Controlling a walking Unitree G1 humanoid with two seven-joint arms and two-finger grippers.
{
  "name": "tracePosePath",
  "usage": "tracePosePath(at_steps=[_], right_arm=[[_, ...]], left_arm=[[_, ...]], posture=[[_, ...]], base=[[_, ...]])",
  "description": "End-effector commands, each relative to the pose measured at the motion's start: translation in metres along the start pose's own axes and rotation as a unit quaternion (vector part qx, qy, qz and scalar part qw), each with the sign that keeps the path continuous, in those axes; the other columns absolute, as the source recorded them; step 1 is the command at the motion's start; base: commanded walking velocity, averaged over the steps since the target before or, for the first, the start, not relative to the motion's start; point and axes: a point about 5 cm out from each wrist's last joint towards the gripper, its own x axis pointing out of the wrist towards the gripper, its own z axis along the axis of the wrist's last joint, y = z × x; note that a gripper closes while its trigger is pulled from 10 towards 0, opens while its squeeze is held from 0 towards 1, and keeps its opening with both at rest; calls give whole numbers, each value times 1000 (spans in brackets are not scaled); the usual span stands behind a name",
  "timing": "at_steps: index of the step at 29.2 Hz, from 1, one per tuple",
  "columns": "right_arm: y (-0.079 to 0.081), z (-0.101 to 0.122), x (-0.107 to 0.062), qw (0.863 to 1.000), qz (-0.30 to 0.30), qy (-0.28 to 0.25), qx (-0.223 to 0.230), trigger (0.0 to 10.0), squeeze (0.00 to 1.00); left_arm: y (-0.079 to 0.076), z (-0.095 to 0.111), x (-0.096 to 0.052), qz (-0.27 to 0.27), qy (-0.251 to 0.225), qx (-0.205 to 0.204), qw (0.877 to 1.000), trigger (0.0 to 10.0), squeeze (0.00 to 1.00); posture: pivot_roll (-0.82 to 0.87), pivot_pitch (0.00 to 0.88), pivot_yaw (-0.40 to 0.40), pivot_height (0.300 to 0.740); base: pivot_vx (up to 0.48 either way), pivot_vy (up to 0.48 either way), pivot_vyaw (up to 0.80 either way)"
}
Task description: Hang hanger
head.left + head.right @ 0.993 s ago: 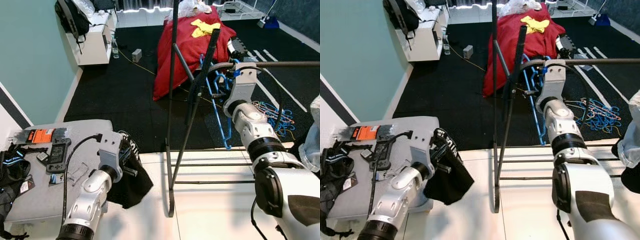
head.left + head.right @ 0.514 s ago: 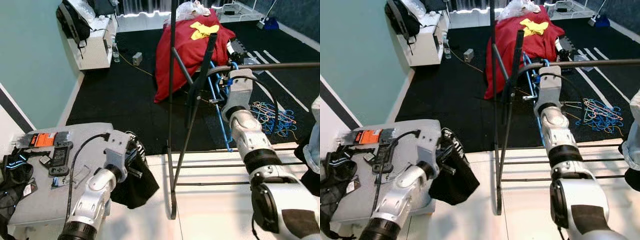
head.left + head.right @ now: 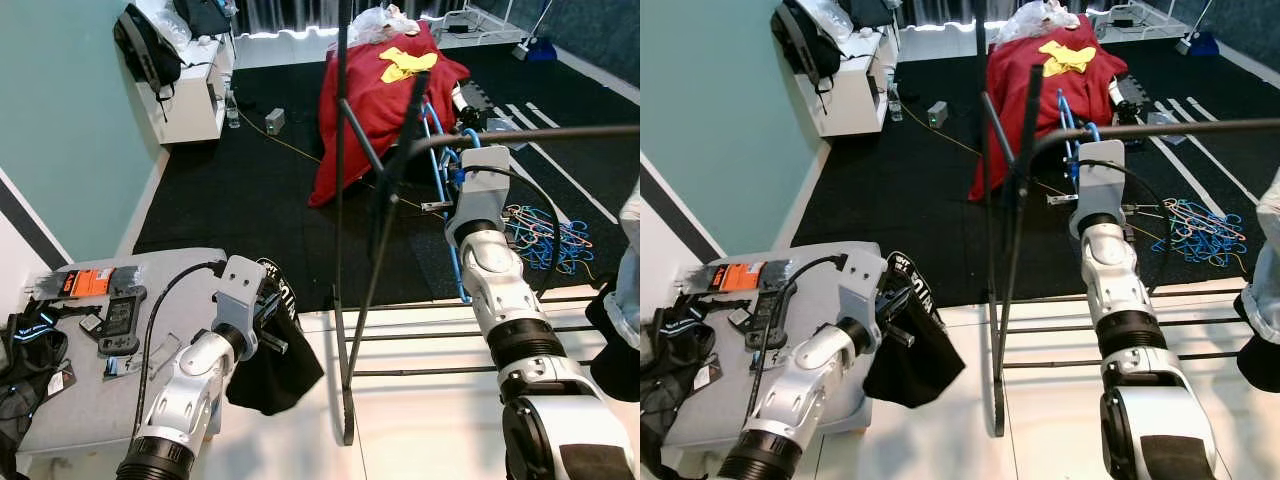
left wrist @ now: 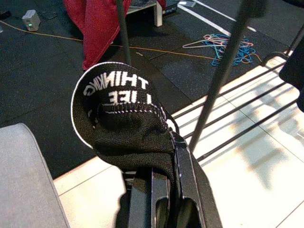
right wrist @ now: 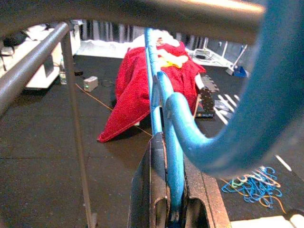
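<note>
My right gripper (image 5: 170, 190) is shut on a blue hanger (image 5: 164, 104), held up at the dark horizontal rail (image 3: 560, 132) of the clothes rack. The hanger's hook (image 5: 247, 104) curves close under the rail (image 5: 142, 14); I cannot tell whether it rests on it. In the eye views the hanger's long blue bar (image 3: 452, 250) slants down behind the right forearm. My left gripper (image 4: 161, 190) is shut on a black garment (image 4: 118, 123) with white lettering, which hangs (image 3: 275, 355) beside the grey table's right edge.
The rack's upright poles (image 3: 340, 250) and low crossbars stand between my arms. A grey table (image 3: 90, 400) with small devices is at the left. A red cloth (image 3: 370, 100) drapes behind the rack. Loose blue hangers (image 3: 540, 225) lie on the black floor.
The whole view has shifted a little. The left gripper with the black garment has moved slightly right, away from the table. The right gripper stays at the rail, still holding the hanger.
</note>
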Motion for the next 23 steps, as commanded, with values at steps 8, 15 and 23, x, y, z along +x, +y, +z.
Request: tracePosePath(at_steps=[8, 15, 23], right_arm=[[-2, 14, -2, 998, -1, -59, -22, 0, 0], [14, 7, -26, 994, 27, -96, -45, 0, 0], [22, -7, -47, 994, 36, -97, -46, 0, 0]], left_arm=[[1, -1, 2, -12, 9, 15, 1000, 10000, 0], [1, -3, -2, -16, 11, 16, 1000, 10000, 0], [2, -5, -5, -13, 10, 10, 1000, 10000, 0]], posture=[[-104, 86, 62, 740], [-102, 90, 61, 740], [-99, 84, 57, 740]], base=[[0, 0, 0], [0, 0, 0], [0, 0, 0]])
